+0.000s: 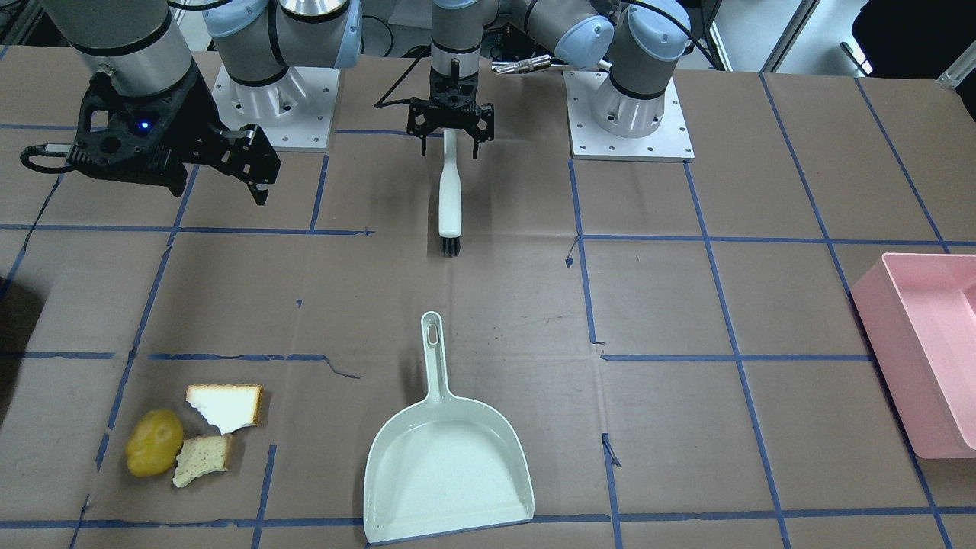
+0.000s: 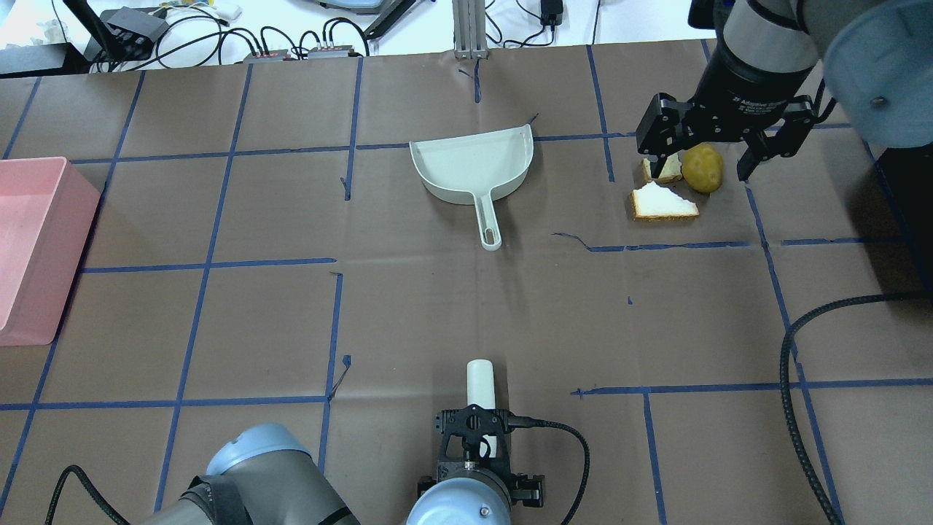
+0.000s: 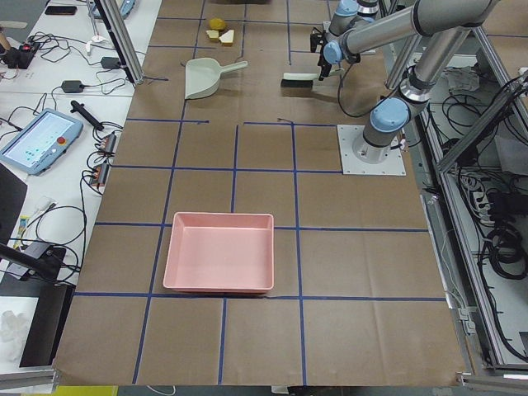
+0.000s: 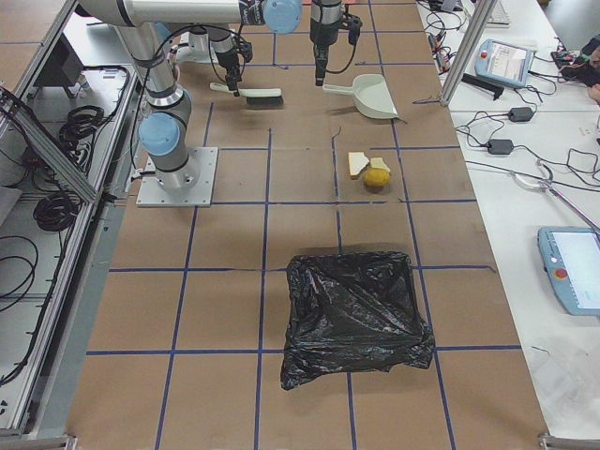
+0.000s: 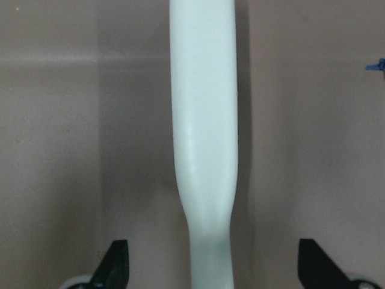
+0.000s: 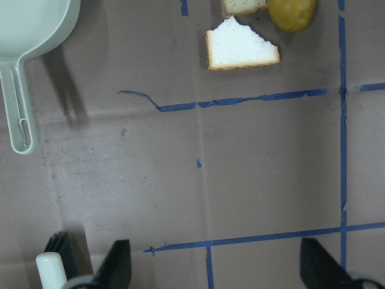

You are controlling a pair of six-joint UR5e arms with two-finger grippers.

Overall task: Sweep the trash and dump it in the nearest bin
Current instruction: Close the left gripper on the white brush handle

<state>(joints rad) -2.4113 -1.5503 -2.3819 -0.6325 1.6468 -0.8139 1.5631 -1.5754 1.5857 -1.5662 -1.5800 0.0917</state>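
— Ok, jaws?
— L gripper (image 1: 450, 149) wide open astride brush handle (image 1: 450, 191); I see gaps both sides. R gripper (image 2: 698, 157) wide open, empty, up high.
— Trash?
— Yellow potato (image 1: 154, 442) + 2 bread pcs (image 1: 225, 404) clustered nr worktop's (image 1: 686, 305) far edge, R of dustpan (image 1: 446, 465).

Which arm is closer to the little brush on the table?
Left. The left tool is open, straddling the handle of the brush. The right tool hangs high up, also open, well off to one side of it.
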